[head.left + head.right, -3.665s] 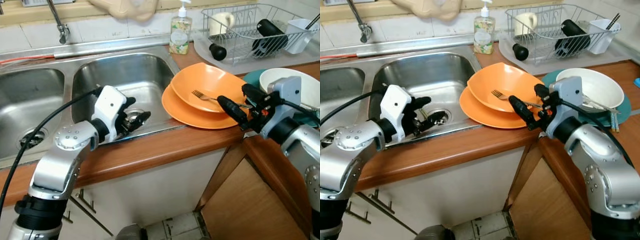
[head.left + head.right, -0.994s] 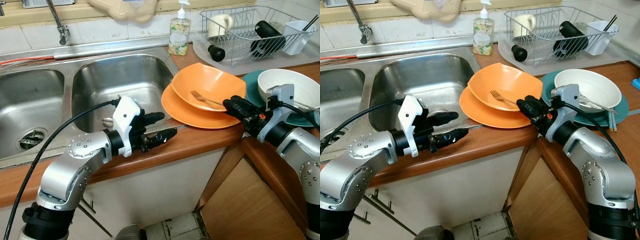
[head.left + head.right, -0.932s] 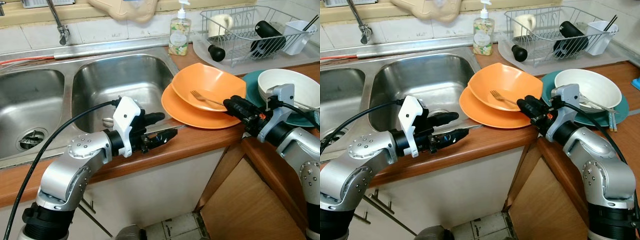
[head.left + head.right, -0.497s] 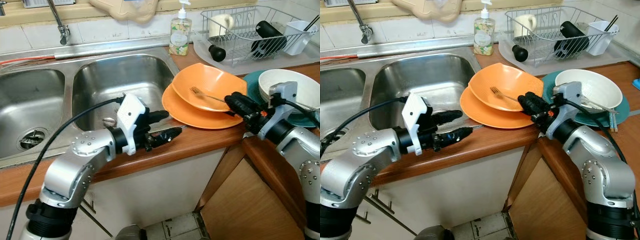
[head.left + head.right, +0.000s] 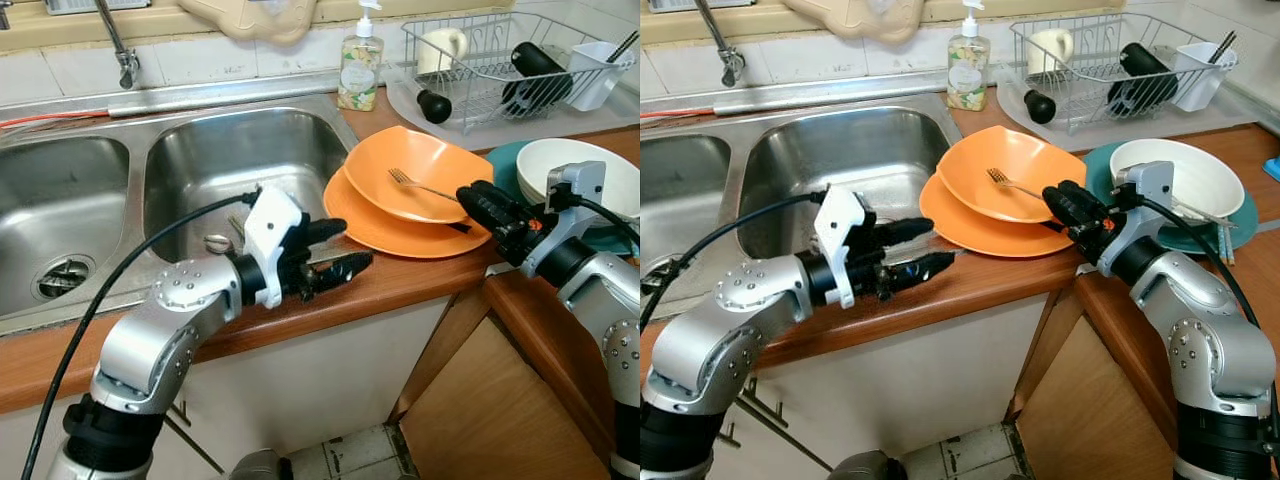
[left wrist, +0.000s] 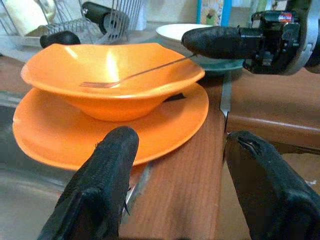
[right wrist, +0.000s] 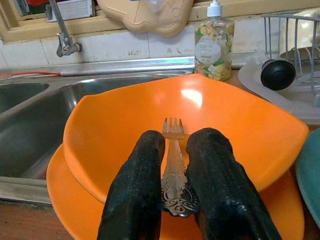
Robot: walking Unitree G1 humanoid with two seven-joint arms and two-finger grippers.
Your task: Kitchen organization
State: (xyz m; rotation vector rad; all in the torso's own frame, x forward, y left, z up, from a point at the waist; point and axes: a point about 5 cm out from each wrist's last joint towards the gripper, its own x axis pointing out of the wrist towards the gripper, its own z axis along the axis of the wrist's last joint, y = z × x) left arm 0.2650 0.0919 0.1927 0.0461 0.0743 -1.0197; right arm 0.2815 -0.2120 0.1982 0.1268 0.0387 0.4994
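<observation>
A silver fork is held by its handle between the fingers of my right gripper, tines pointing out over the orange bowl. The fork hangs slightly above the bowl's inside. That bowl rests on an orange plate on the wooden counter, just right of the sink. My left gripper stands open over the counter's front edge, beside the plate's near-left rim, with nothing between its fingers.
A double steel sink with a faucet lies to the left. Behind are a soap bottle and a dish rack. A white bowl sits on a teal plate at right. The cupboard doors below are shut.
My left gripper came out of the sink and slid right along the counter edge toward the orange plate. My right gripper closed on the fork's handle.
</observation>
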